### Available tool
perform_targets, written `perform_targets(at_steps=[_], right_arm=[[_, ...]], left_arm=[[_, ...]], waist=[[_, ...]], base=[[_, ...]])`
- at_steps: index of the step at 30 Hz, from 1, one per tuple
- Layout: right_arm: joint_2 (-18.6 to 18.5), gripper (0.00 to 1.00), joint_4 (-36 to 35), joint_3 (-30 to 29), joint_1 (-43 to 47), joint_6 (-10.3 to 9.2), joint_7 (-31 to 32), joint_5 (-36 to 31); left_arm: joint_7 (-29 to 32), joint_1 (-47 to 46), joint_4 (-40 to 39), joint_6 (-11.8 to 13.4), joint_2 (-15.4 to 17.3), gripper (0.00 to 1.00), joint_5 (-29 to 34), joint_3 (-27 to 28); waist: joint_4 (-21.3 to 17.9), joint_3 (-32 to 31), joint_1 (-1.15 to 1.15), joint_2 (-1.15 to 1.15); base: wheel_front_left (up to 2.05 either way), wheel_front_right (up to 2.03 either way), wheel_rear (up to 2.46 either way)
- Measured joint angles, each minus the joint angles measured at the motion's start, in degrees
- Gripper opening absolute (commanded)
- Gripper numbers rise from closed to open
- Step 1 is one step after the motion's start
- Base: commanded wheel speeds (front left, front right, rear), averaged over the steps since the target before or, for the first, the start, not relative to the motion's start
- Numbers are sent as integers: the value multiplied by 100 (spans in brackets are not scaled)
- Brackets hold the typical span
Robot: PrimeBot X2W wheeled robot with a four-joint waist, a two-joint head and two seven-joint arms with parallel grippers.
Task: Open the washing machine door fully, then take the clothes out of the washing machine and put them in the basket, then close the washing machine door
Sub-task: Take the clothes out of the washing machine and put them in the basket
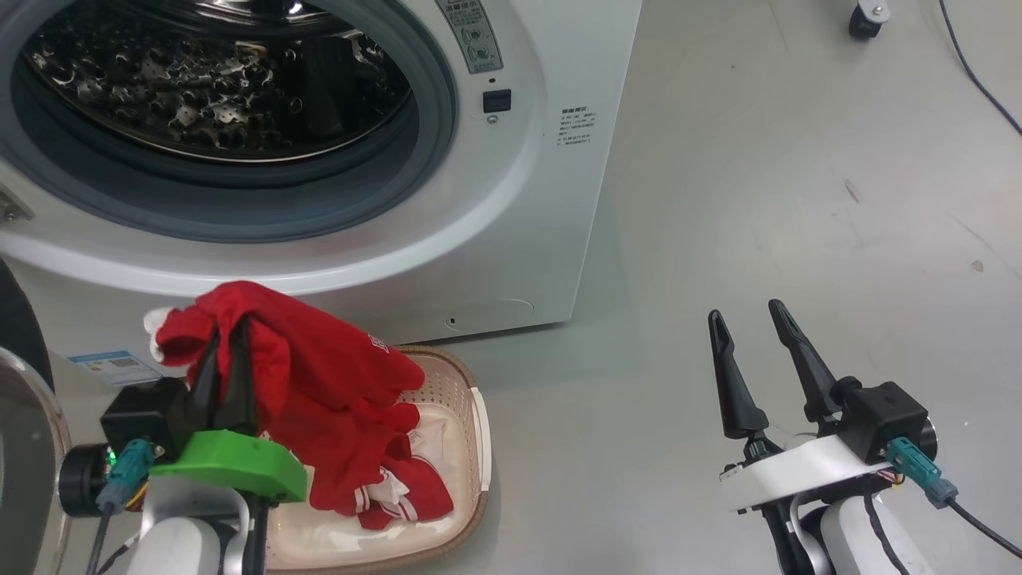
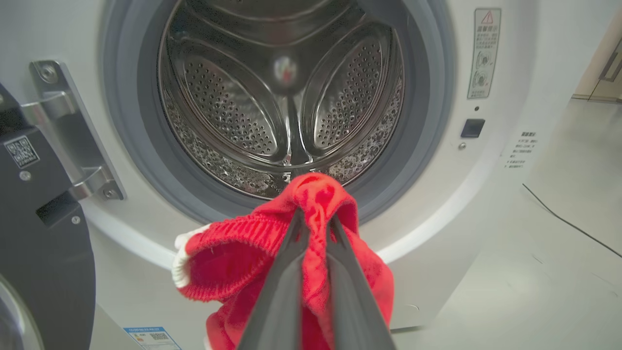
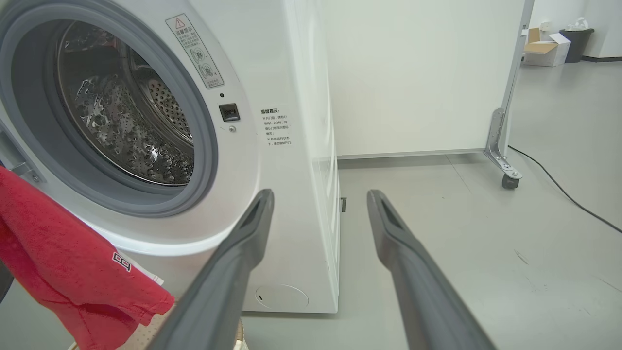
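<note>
The white washing machine [image 1: 551,200] stands with its porthole uncovered, and its steel drum [image 2: 286,97] looks bare. The washing machine door [image 1: 20,335] is swung out at the far left, black rim and glass showing. My left gripper [image 1: 229,339] is shut on the red clothes [image 1: 319,375], which hang from it above the basket [image 1: 477,415]; their lower folds reach down into it. In the left wrist view the fingers [image 2: 316,216] pinch a bunched fold of the clothes [image 2: 233,253]. My right gripper [image 1: 744,313] stands open over the floor at the right, holding nothing.
Grey floor stretches to the right of the machine. A caster wheel [image 1: 866,20] and a black cable [image 1: 978,76] lie at the far right. A white panel on casters [image 3: 413,73] stands behind the machine, and a cardboard box [image 3: 542,46] sits beyond.
</note>
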Motion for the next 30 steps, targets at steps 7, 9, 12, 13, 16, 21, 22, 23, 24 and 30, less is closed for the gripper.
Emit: perform_targets(at_steps=[7, 9, 12, 13, 16, 21, 22, 23, 24, 30], right_arm=[[-2, 100, -120, -20, -15, 0, -1, -74], [-2, 100, -164, -18, -44, 0, 0, -84], [-2, 100, -223, -15, -119, 0, 0, -146], [-2, 100, -253, -13, -149, 0, 0, -178], [-2, 100, -310, -7, -220, 0, -1, -221], [-3, 100, -420, -3, -390, 1, -1, -220], [-3, 100, -446, 0, -428, 1, -1, -220], [-3, 100, -466, 8, -472, 1, -1, -220], [-4, 100, -493, 27, -518, 1, -1, -220], [-4, 100, -589, 149, -799, 1, -1, -209]], left_arm=[[178, 59, 354, -8, -44, 0, -24, -226], [227, 57, 525, -9, -51, 0, -74, -253], [336, 41, 821, -14, -56, 0, -129, -320], [380, 29, 929, -15, -57, 0, -131, -333], [492, -147, 1260, -59, -58, 0, -131, -352], [647, -704, 1722, -112, -57, 0, -130, -366], [683, -812, 1818, -115, -56, 0, -130, -366], [744, -915, 1923, -115, -53, 0, -129, -366], [776, -1005, 2024, -115, -43, 0, -129, -358], [1033, -1413, 2710, -115, 111, 0, -132, -224]], waist=[[-35, 267, 0, 0], [-49, 370, 0, 0], [-74, 540, 0, 0], [-84, 603, 0, 0], [-115, 802, 0, 0], [-179, 1165, 0, 0], [-193, 1240, 0, 0], [-208, 1315, 0, 0], [-223, 1394, 0, 0], [-352, 1848, 0, 0]], base=[[0, 0, 0], [0, 0, 0], [0, 0, 0], [0, 0, 0], [0, 0, 0], [0, 0, 0], [0, 0, 0], [0, 0, 0], [0, 0, 0], [0, 0, 0]])
